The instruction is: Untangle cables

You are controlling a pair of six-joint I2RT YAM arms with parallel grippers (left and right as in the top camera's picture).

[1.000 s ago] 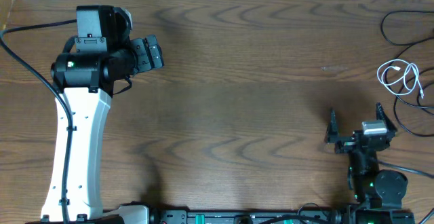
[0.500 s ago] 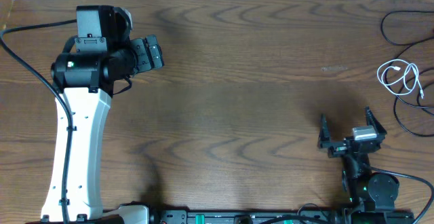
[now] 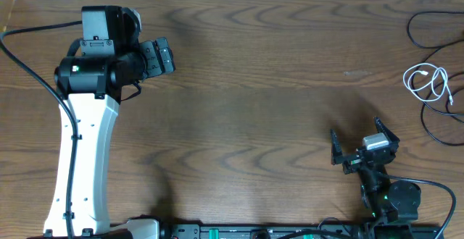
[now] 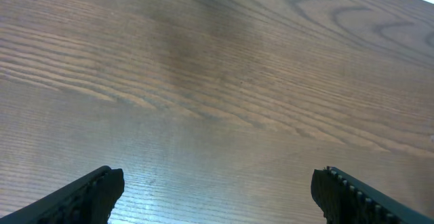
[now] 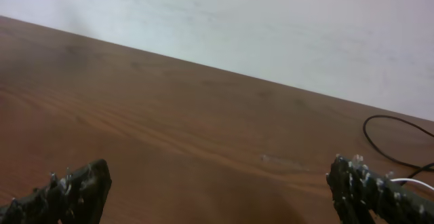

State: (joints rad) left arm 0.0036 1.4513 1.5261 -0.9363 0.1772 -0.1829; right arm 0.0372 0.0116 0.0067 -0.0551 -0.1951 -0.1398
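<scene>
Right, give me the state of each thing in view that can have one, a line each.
left gripper, open, holding nothing, above the table.
right gripper, open, holding nothing, apart from both cables.
white cable, coiled in loose loops on the table, not held.
black cable, looping loosely by the white one, not held; whether the two cross, cannot tell.

no readable text, labels or numbers appear in any view.
</scene>
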